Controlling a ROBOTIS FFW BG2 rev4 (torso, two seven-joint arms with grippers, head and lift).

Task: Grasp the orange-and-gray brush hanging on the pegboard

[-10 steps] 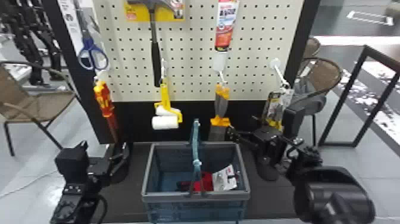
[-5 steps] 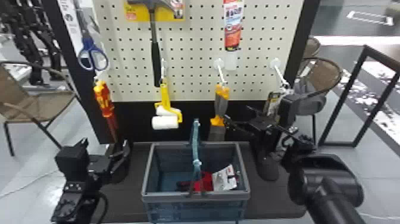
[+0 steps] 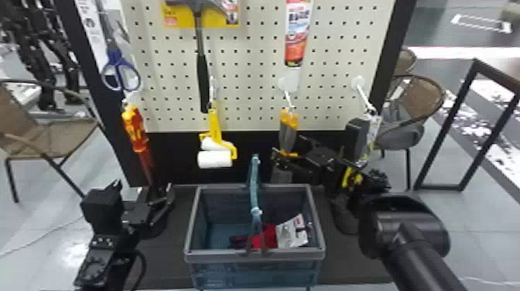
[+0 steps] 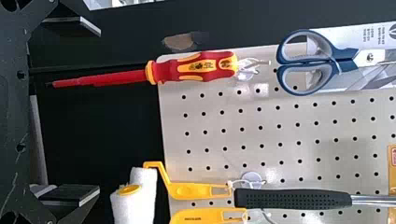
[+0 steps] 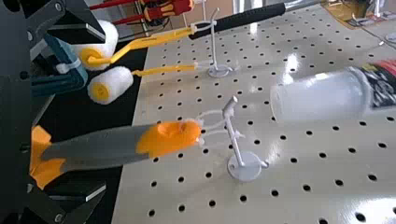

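Fingers apart on either side of the hanging brush point(image 5: 175, 137), your right claw point(image 5: 102, 115) should center on the gray handle point(image 5: 105, 147) before closing evenly.

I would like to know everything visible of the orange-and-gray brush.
The orange-and-gray brush hangs by thin ties from a pegboard hook, handle end up. Its plastic-looking handle is gray, with orange at the top and collar. In the head view, a gray part shows lower down, beyond the right gripper. The handle lies between that gripper's open fingers, with no clear contact.
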